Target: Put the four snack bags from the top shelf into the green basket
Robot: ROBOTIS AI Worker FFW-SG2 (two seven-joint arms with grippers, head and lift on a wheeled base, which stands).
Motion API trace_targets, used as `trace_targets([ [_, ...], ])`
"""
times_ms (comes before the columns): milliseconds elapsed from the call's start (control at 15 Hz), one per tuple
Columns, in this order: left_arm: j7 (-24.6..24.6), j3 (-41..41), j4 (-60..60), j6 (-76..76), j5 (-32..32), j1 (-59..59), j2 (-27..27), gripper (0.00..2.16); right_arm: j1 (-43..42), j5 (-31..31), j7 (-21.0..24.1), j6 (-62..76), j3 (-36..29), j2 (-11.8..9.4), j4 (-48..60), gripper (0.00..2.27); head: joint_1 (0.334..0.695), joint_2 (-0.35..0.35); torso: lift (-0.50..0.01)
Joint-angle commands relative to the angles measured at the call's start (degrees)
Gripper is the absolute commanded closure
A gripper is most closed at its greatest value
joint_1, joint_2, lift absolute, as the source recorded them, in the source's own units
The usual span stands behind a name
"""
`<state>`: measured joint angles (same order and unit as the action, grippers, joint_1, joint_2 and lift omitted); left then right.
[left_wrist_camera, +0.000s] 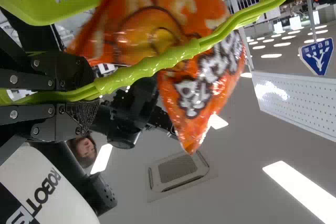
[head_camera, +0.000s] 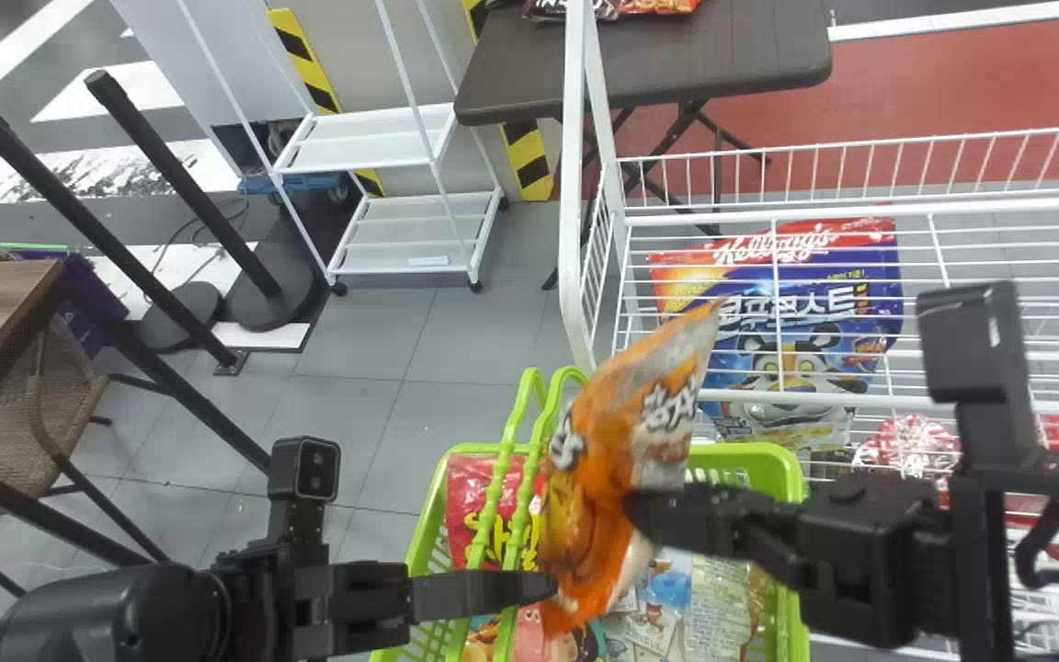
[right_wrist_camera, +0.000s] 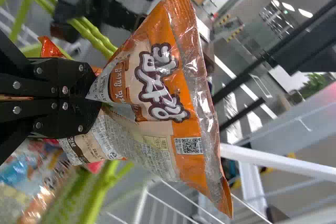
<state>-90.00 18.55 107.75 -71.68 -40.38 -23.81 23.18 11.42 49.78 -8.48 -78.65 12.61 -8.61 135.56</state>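
Black right pincer (head_camera: 635,515) points inward, clamping snack bag (head_camera: 589,469); left pincer (head_camera: 543,586) clamps basket handles (left_wrist_camera: 147,68).

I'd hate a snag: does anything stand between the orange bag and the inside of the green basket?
The basket's raised handles, held by the left gripper, stand close beside the bag and might catch it; other bags lie below.

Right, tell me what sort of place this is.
Probably a shop or a mock-up of one: there's a white wire rack with packaged food, a green basket holding snack bags, and a dark folding table with more packs.
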Motion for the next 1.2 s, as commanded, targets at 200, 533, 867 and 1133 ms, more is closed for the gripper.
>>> trace_targets([
  [200,-0.57,-0.36,0.18,0.00,-0.05,0.00,0.28,2.15,-1.22,5.59,5.49,-11.43,-3.21,-0.27,-3.63,1.59,0.695,0.350,0.000],
  [533,-0.57,-0.89,0.44,0.00,0.12,0.08,0.11,2.15,-1.84,1.64,5.40,-11.43,-5.14,-0.79,0.32,0.03,0.695,0.350,0.000],
  [867,-0.57,-0.89,0.62,0.00,0.12,-0.18,-0.33,2.15,-3.24,3.04,4.43,-11.43,-13.40,-0.70,4.89,0.03,0.695,0.350,0.000],
  [1133,-0.57,-0.80,0.79,0.00,0.12,-0.18,-0.51,2.15,4.84,-26.22,1.88,2.75,-10.50,-0.88,7.97,0.03,0.695,0.309,0.000],
])
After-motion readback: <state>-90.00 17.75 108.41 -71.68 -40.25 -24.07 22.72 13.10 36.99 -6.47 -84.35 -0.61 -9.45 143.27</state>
